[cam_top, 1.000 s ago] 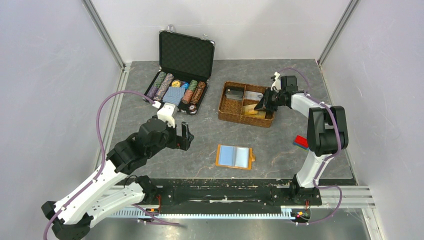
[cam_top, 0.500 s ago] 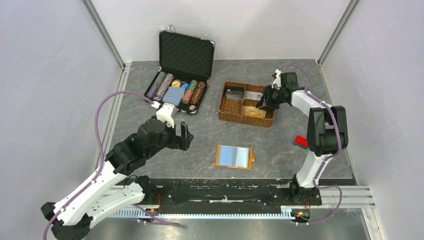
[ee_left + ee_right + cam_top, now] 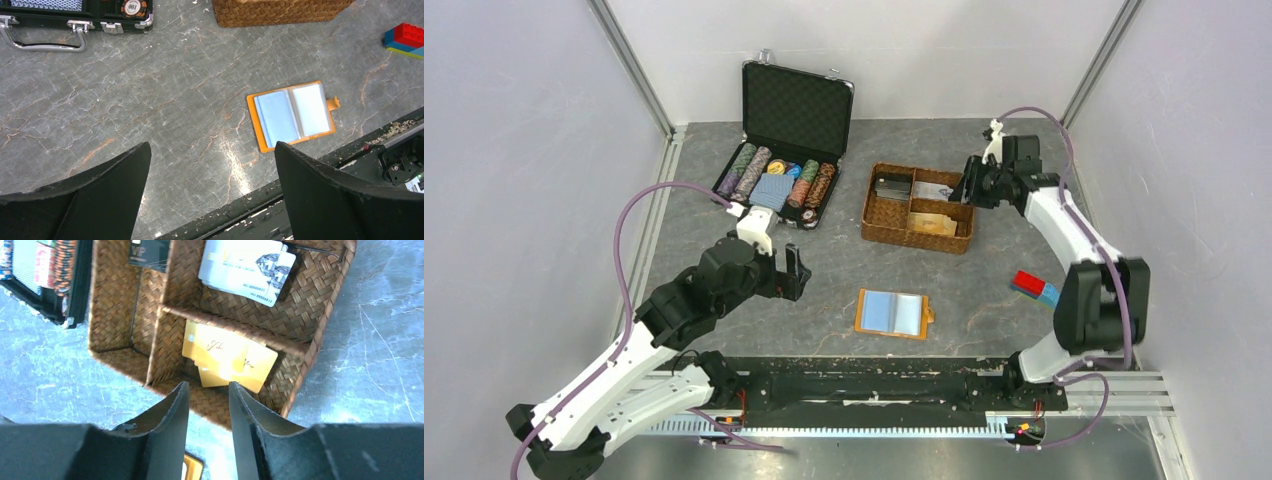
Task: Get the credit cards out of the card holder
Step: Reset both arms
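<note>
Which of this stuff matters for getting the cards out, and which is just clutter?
Job: card holder; gold credit cards and white cards, lying in the woven basket.
Lying about: black case of poker chips; red-and-blue block.

White-shelled left arm (image 3: pixel 614 385) and right arm (image 3: pixel 1064 215), black joints and bases, looping purple cables (image 3: pixel 620 250) along each.

The divided woven basket (image 3: pixel 904 241) sits on the tabletop (image 3: pixel 984 312). The open card holder (image 3: pixel 894 313) lies before the basket, apart from it. The poker chip case (image 3: pixel 786 150) stands to the basket's left, and a toy brick block (image 3: pixel 1033 285) lies before it to the right. Credit cards (image 3: pixel 227 357) lie in the basket's compartments.
</note>
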